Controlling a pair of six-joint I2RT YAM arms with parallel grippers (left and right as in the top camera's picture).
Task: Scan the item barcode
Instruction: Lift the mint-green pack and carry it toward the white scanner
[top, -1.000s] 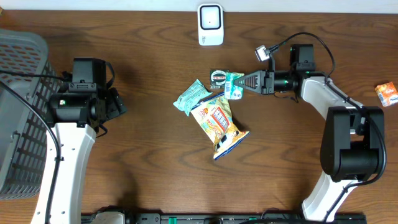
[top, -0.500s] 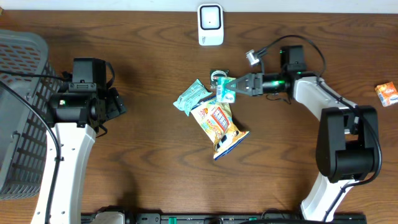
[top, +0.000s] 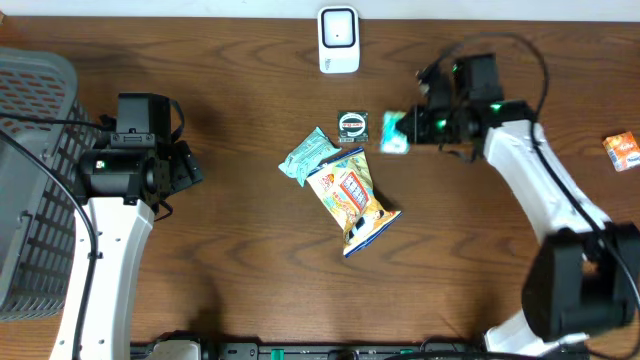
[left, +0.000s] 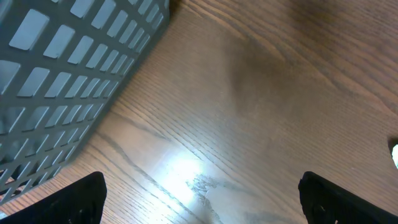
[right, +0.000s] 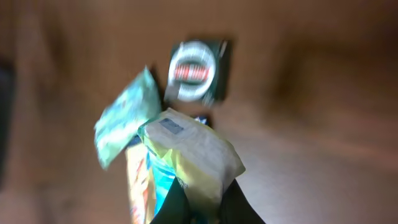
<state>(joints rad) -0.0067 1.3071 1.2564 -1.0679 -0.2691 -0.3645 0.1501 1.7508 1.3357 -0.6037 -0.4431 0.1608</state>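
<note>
The teal-and-white packet (top: 390, 135) sits pinched at the tips of your right claw (top: 406, 131) (the wrist view blurs it). Just past the packet from that claw lies a black square sachet (top: 352, 124), and the white scanner (top: 339, 40) stands farther off. Your left claw (left: 202, 198) is spread wide, with the basket (top: 30, 180) beside it.

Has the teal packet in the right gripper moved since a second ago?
Yes: the teal packet has shifted right, away from the black square pack.
</note>
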